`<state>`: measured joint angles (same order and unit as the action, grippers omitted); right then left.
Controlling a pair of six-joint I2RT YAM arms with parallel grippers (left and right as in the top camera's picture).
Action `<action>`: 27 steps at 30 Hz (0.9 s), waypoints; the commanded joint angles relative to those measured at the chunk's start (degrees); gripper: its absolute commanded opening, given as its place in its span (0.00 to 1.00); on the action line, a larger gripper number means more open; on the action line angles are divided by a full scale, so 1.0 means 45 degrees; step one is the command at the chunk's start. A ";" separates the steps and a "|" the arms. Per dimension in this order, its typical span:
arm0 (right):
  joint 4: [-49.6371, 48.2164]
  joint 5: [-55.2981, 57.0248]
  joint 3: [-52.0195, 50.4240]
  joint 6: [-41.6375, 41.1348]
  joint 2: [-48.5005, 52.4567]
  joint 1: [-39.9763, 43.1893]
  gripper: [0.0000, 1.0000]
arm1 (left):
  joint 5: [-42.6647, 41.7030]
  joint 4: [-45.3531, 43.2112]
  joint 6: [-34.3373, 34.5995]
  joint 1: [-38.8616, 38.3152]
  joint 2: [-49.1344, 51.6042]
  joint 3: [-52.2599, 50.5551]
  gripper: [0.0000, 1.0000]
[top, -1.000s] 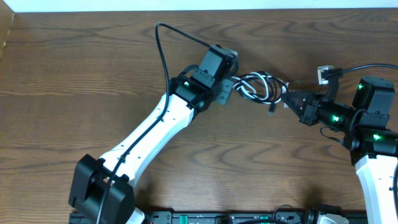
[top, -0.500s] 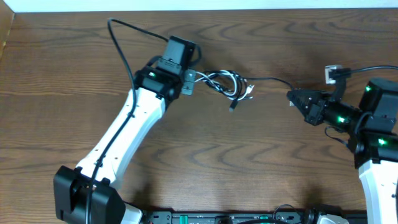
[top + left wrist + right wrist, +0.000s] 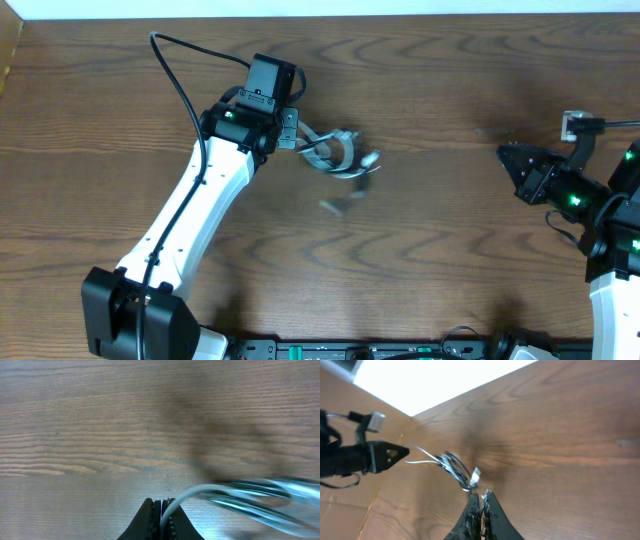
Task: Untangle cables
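The cables (image 3: 335,150) are a motion-blurred bunch of thin black and white cords hanging from my left gripper (image 3: 293,130) at the table's upper middle. A loose plug end (image 3: 335,205) shows blurred below the bunch. In the left wrist view the left gripper (image 3: 162,506) is shut on a pale cord, and the rest of the cables (image 3: 245,497) streak off to the right. My right gripper (image 3: 503,155) is far right, shut, with no cord seen in it. In the right wrist view its tips (image 3: 482,494) are closed, and the cables (image 3: 455,467) hang beyond them from the left gripper (image 3: 402,452).
A thick black lead with a small white connector (image 3: 572,124) is fixed to the right arm. The left arm's own black lead (image 3: 190,60) loops above it. A black base rail (image 3: 400,350) runs along the front edge. The wooden table (image 3: 440,240) fills the view.
My left gripper has swung left with the cable bunch. My right gripper has drawn back to the right. The cord stretched between the two is no longer seen at the right gripper.
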<state>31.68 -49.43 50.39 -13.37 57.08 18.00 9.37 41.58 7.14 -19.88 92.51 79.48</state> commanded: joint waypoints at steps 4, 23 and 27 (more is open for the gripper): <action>0.1064 0.1064 -0.0010 0.0913 -0.0126 0.0083 0.01 | -0.0607 -0.0024 0.0175 0.0092 -0.0180 0.0112 0.08; 0.1579 0.1098 -0.0024 0.2098 0.0763 -0.1083 0.37 | -0.2657 -0.1812 0.0204 -0.3089 -0.2147 0.0117 0.08; 0.1569 0.1093 -0.0034 0.2346 0.1384 -0.1724 0.37 | -0.2652 -0.2220 0.0209 -0.3546 -0.3269 0.0117 0.08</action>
<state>38.72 -44.16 50.39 -4.86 61.60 12.25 -2.28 32.67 7.57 -34.94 82.13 79.48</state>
